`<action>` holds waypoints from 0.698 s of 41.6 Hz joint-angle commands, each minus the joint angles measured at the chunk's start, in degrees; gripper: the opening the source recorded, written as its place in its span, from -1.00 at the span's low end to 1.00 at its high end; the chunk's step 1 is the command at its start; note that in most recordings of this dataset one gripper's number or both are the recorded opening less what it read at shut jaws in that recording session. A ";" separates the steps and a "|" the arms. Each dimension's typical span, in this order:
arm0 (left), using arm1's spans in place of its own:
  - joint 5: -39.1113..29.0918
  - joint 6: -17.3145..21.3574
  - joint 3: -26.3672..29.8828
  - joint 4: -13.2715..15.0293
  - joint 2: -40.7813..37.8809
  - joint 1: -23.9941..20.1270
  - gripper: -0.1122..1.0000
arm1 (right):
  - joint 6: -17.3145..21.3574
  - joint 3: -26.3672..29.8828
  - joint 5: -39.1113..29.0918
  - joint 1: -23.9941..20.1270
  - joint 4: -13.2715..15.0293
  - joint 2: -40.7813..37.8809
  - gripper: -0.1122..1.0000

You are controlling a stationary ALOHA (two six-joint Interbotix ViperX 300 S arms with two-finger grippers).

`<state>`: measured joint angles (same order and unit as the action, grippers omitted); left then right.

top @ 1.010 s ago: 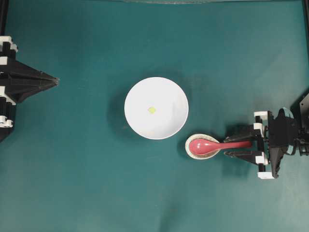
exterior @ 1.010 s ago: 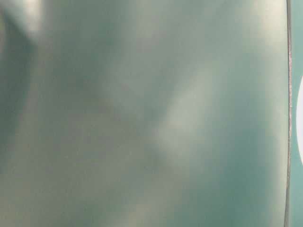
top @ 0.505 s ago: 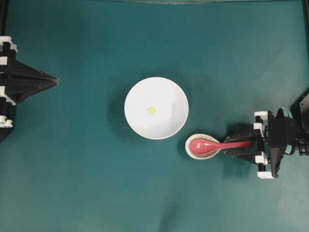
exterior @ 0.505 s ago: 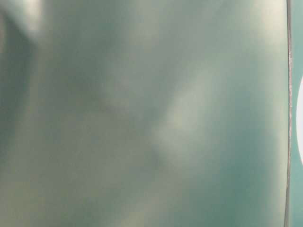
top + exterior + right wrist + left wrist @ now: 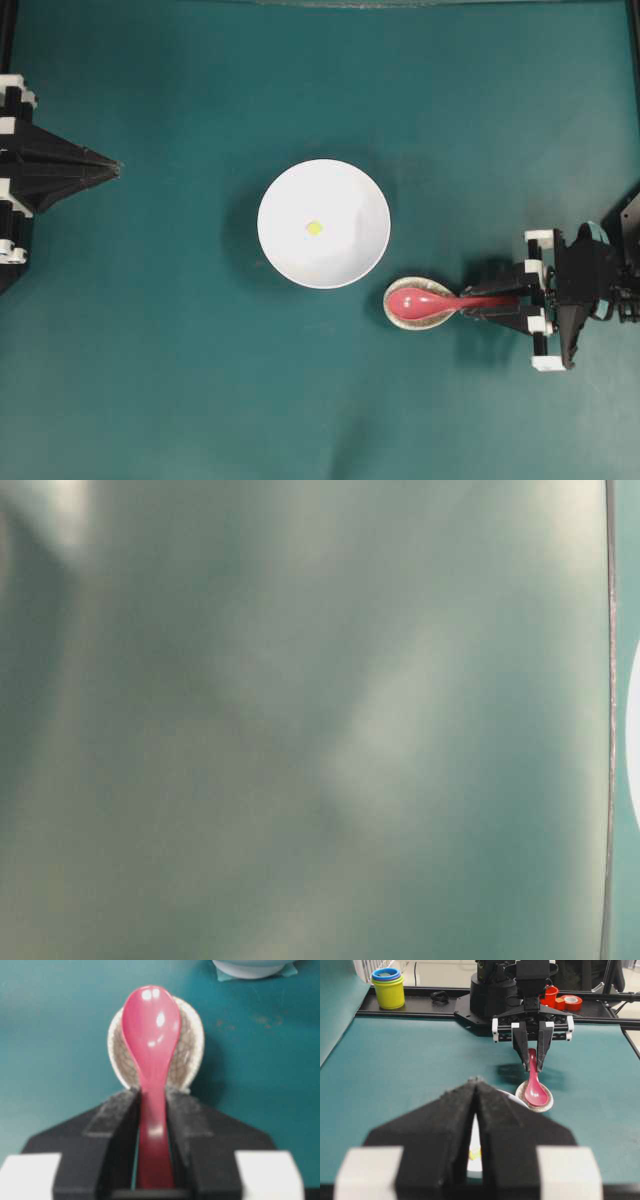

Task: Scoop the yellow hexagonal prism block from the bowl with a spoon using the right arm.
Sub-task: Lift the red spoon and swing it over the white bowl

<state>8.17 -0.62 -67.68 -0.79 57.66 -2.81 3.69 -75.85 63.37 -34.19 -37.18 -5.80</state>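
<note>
Between right gripper fingers: handle of the spoon, glossy pink-red, both fingers pressed against its sides.
Right gripper: narrowed onto the spoon handle, gripping it, at the right of the overhead view; rest of the right arm runs off the right edge.
Spoon scoop: lying in a small speckled dish, handle pointing back toward the gripper.
Small speckled dish, overhead: just beside the lower right rim of the bowl, not quite touching.
Bowl: large, round, plain white, near the middle of the teal table.
Yellow hexagonal prism block: tiny, pale yellow, resting inside the bowl, slightly left of its centre, well apart from the spoon.
Left gripper: far left edge, fingers pressed together to a point, holding nothing, aimed toward the bowl.
Far side, left wrist view: stacked yellow and blue cups, red tape rolls.
Table-level view: blurred teal, nothing readable.
</note>
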 commanded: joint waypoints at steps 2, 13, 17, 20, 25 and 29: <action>0.35 0.00 1.58 -0.09 -0.26 -0.09 -0.79 | -0.26 0.79 0.35 0.09 -0.09 2.90 -0.39; -0.09 -0.09 1.76 -0.09 0.35 -0.09 -0.79 | -3.08 1.41 -2.81 2.99 0.00 11.16 -0.39; -0.35 -0.09 1.85 -0.09 0.97 -0.09 -0.79 | -6.94 2.64 -6.15 4.75 0.00 13.80 -0.39; -0.88 -0.09 1.93 -0.09 1.23 -0.09 -0.79 | -9.93 4.04 -9.84 6.33 0.00 15.29 -0.39; -2.37 -0.09 2.02 -0.09 1.67 -0.09 -0.79 | -14.59 7.73 -18.46 10.20 0.00 17.75 -0.39; -3.69 -0.09 2.02 -0.09 1.76 -0.09 -0.79 | -17.40 10.99 -26.19 13.89 0.00 18.98 -0.39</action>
<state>4.92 -0.62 -67.06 -0.79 59.59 -2.81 -12.39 -67.68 41.92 -22.59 -37.35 11.51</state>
